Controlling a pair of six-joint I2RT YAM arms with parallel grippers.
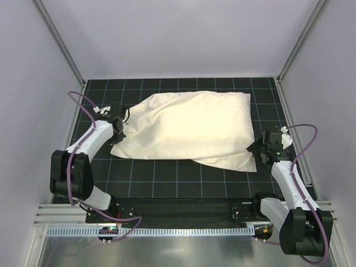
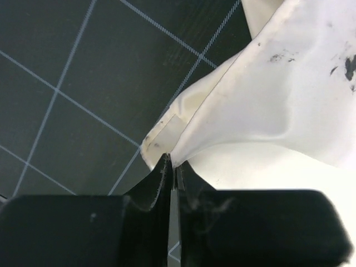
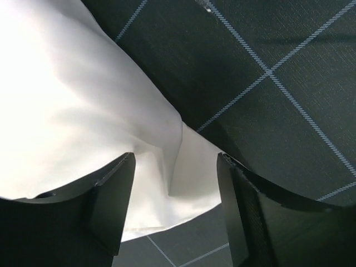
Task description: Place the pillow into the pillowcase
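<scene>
Left gripper (image 2: 171, 167), close in its own wrist view: jaws pressed together, a fold of the pillowcase (image 2: 289, 94) pinched at the tips. Finger bodies fill the bottom of that view and hide the cloth below the pinch. Just above the tips the hem shows a small pale rectangular tab (image 2: 168, 127); whether it bears print cannot be made out. Dark specks (image 2: 278, 57) mark the cloth higher up; they form no legible letters. Right gripper (image 3: 175, 158): jaws stand well apart, holding nothing, a limp corner of the pillowcase lying on the mat between and under them; overexposure washes out the cloth at upper left, so folds there cannot be read. Top view: the pillowcase lies across the middle of the black grid mat (image 1: 167, 172), its left edge at the left gripper, its near right corner just beside the right gripper. Cloth is flat and wrinkled toward the left, full and rounded over the right and far part. The pillow shows no surface of its own; only that swelling under the cloth places it, toward the right end of the case. How far it reaches to the left cannot be told. Purple cables (image 1: 303, 147) loop off each arm. Part of the metal rail (image 1: 167, 231) is covered by the arm bases.
</scene>
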